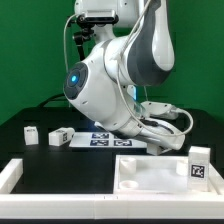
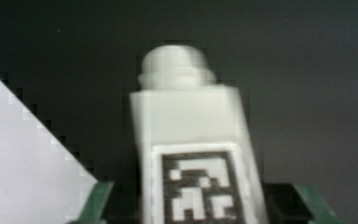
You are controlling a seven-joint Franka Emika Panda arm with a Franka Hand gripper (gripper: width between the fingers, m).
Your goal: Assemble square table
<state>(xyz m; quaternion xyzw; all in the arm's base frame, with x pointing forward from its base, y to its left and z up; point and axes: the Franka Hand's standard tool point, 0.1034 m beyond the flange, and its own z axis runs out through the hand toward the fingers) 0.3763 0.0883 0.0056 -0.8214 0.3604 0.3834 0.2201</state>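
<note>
Dark fingers (image 2: 105,203) of the gripper (image 2: 194,205) pinch the leg (image 2: 190,110) by its sides. The tabletop (image 1: 140,180) lies lower right in the exterior view. A shallow hold could let the leg twist when lifted.

Green wall (image 1: 30,50) behind the setup, plain, evenly lit. Counter (image 1: 35,158) is matte black. White rail frame (image 1: 60,208) runs along its near edge and the exterior view's left side. Marker board (image 1: 108,141) lies flat mid-counter. Light is soft.

surface: black table (image 1: 40,155) | on it: white legs (image 1: 32,133), marker board (image 1: 100,140), tabletop slab (image 1: 150,175)
</note>
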